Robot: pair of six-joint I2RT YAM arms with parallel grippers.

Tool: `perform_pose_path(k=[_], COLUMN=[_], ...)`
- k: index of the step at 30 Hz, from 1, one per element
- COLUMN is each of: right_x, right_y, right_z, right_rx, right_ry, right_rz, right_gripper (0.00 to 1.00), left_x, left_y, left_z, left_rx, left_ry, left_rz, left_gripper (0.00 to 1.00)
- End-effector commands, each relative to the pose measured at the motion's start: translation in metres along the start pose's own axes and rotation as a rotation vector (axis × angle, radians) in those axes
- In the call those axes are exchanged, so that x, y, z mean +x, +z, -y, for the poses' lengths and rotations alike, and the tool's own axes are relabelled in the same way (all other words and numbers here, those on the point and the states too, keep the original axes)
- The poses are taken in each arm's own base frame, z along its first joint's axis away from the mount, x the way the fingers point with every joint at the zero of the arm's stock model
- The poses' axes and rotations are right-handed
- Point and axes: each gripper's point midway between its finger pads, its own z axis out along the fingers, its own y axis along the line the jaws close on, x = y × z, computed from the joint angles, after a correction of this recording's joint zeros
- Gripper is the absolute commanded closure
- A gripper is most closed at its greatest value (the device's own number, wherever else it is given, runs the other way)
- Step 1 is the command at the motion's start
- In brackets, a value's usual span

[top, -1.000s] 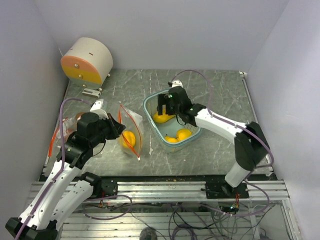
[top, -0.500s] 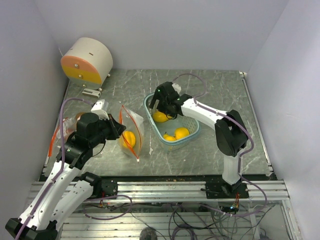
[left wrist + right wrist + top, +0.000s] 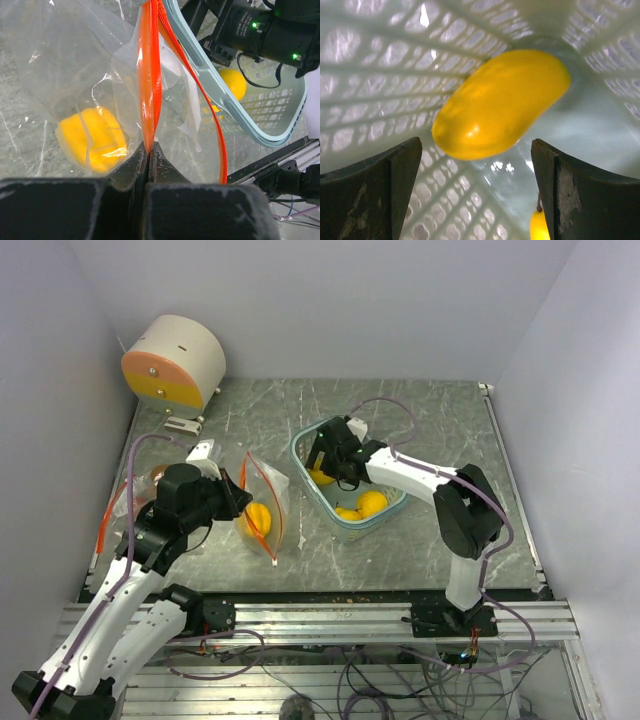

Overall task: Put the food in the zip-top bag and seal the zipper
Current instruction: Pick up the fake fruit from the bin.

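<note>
A yellow lemon-like fruit (image 3: 500, 102) is lying on the floor of the light-blue basket (image 3: 227, 106). The right gripper (image 3: 475, 172) is hovering just over it, jaws standing wide apart on either side. A good grip likely means descending squarely, so that both fingers are straddling the fruit's narrow width and clearing the basket wall. The left gripper (image 3: 149, 152) is pinching the orange zipper edge (image 3: 148, 75) of the zip-top bag (image 3: 55, 55), holding its mouth up, and one yellow fruit (image 3: 92, 139) is sitting inside.

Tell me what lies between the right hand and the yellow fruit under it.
Nothing. In the right wrist view the open right hand frames the yellow fruit, with basket floor and a bit of a second yellow fruit in the gap.
</note>
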Motion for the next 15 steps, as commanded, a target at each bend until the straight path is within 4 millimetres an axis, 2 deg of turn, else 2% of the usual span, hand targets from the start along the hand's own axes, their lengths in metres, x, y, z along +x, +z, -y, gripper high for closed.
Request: perform_pose_path(k=[1, 4, 7, 10, 15], right_x=[-0.002, -0.006, -0.012, -0.021, -0.017], right_y=[-0.043, -0.064, -0.071, -0.063, -0.031], right_z=[-0.003, 0.003, 0.014, 0.027, 0.019], right_rx=[0.002, 0.005, 0.05, 0.153, 0.194], right_ry=[-0.169, -0.16, -0.178, -0.227, -0.238], right_rz=[0.034, 0.047, 0.071, 0.098, 0.065], right_gripper=[0.1, 0.1, 0.1, 0.09, 0.09], left_x=[-0.01, -0.01, -0.009, -0.008, -0.009], left_y=[-0.003, -0.005, -0.006, -0.008, -0.013], left_z=[0.014, 0.013, 0.013, 0.014, 0.015], left_rx=[0.056, 0.054, 0.055, 0.064, 0.065], left_ry=[0.013, 0.009, 0.004, 0.001, 0.004], left_rz=[0.02, 0.029, 0.032, 0.033, 0.035], left_gripper=[0.93, 0.93, 0.93, 0.93, 0.93])
